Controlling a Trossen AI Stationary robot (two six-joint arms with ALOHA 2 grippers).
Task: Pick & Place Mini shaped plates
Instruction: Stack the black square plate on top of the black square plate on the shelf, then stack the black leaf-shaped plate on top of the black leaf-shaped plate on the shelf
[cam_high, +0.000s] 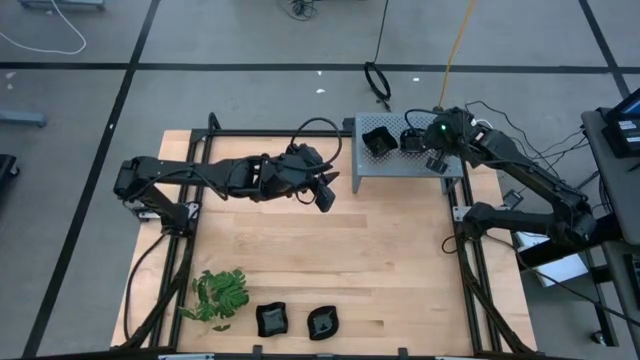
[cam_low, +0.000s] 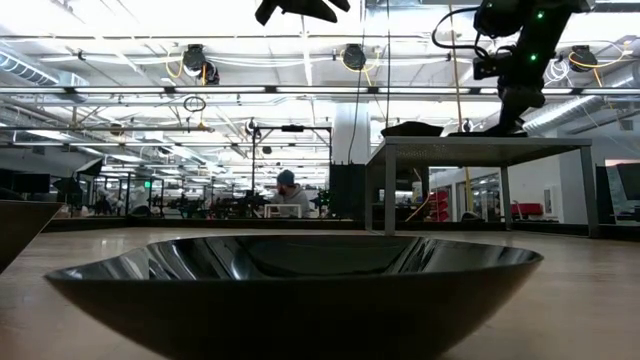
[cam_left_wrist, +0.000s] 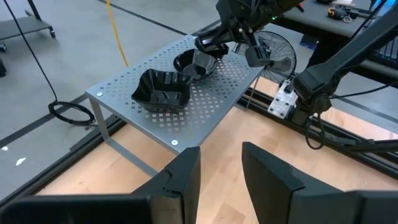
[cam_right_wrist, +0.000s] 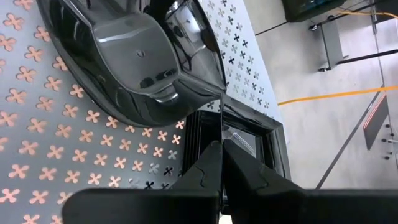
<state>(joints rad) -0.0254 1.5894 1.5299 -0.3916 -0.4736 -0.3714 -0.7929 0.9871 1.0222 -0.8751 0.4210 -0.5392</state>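
My right gripper (cam_high: 437, 152), fingers closed on the rim of a mini plate (cam_left_wrist: 198, 62), is setting it on the grey perforated box (cam_high: 400, 170); my open left gripper (cam_left_wrist: 221, 177) waits mid-table, so fetching another near-edge plate (cam_high: 272, 320) seems next.

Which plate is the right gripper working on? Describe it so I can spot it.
Find the grey perforated metal box at the table's far edge. Two black plates sit on top; the right gripper is at the round one, not the wavy-edged square one beside it.
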